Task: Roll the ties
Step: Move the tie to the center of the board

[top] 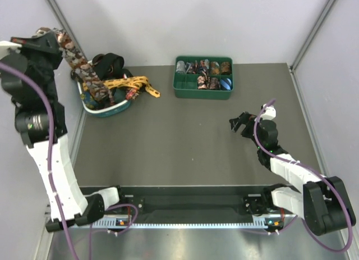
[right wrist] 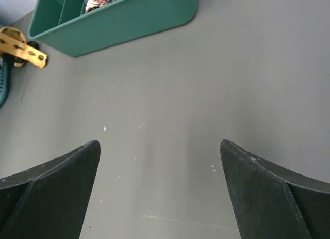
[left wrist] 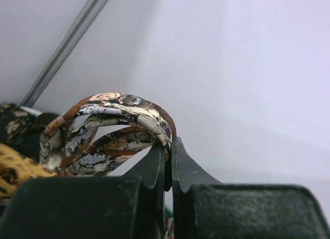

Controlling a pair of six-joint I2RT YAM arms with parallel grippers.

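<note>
— Left gripper (top: 56,40), top view: pressed together on the brown-floral tie (top: 78,63), high at the far left corner. That tie hangs down into the teal tub (top: 106,110), where the yellow tie (top: 134,81) and black ties (top: 109,62) lie heaped. Which step do you read?
— Drawing one tie out of the pile, I judge; no rolling begun. Next you need it clear of the tub and laid flat on the table (top: 168,147).
— Left wrist view?
— Shows what the top cannot: fabric looped above the tips, only an edge pinched. It could slip.
— Right wrist view?
— Right gripper (right wrist: 160,161) spread wide, nothing in it, over the table, green tray (right wrist: 129,22) ahead. You see the rolls (top: 205,66) filling its compartments properly only from the top.
</note>
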